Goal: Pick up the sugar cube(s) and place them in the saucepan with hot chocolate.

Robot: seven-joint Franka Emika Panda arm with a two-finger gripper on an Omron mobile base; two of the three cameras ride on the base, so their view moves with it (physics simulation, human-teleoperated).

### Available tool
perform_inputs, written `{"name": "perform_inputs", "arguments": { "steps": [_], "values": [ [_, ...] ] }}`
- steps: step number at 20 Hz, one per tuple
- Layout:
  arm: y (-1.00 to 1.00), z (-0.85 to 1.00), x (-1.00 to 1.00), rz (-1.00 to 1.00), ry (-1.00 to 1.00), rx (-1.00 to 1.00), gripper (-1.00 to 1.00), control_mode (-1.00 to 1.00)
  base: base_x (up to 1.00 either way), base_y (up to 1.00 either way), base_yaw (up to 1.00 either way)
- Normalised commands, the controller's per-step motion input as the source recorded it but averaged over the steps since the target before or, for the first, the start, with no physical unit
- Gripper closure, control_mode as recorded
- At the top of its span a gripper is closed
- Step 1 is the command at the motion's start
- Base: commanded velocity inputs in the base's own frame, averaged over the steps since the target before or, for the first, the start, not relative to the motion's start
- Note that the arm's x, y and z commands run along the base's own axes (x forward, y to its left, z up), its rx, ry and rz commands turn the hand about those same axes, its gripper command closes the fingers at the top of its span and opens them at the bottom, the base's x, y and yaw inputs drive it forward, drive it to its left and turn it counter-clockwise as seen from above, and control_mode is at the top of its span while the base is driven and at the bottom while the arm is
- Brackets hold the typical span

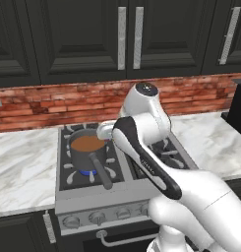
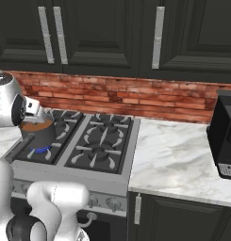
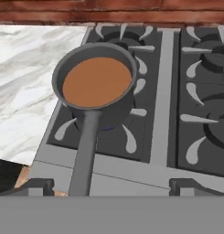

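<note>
Saucepan on front-left burner, jaws spread

Marble counter (image 3: 26,82) is seen left; the saucepan (image 3: 96,84), full of brown liquid, sits on the stove (image 3: 163,114) with handle toward the gripper (image 3: 109,185), whose jaws are held wide, empty. Brick backsplash (image 1: 53,101) and dark cabinets (image 1: 77,34) are behind; a black appliance (image 2: 224,136) is at right.

Arm reaching forward, jaws spread wide.

Rising from the lower right of the left base view, bending at a dark-banded elbow toward frame centre, wrist (image 1: 144,101) cresting above. Gripper (image 3: 111,186) sitting at the bottom edge of the hand view, two dark fingertips (image 3: 38,186) standing far apart, holding nothing between them.
</note>
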Motion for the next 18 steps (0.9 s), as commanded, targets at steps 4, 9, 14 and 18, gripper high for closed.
{"name": "perform_inputs", "arguments": {
  "steps": [4,9,14,18],
  "values": [
    [-1.0,0.27,-0.62,-0.02,0.0,0.02,-1.0,-1.0,0.0,0.0,0.0],
    [-1.0,0.38,-0.37,-0.05,0.0,0.0,-1.0,-1.0,0.0,0.0,0.0],
    [-1.0,0.42,-0.01,-0.07,0.01,0.0,-1.0,-1.0,0.0,0.0,0.0],
    [-0.99,0.28,-0.07,-0.05,0.03,0.0,-1.0,-1.0,0.0,0.0,0.0]
  ]
}}
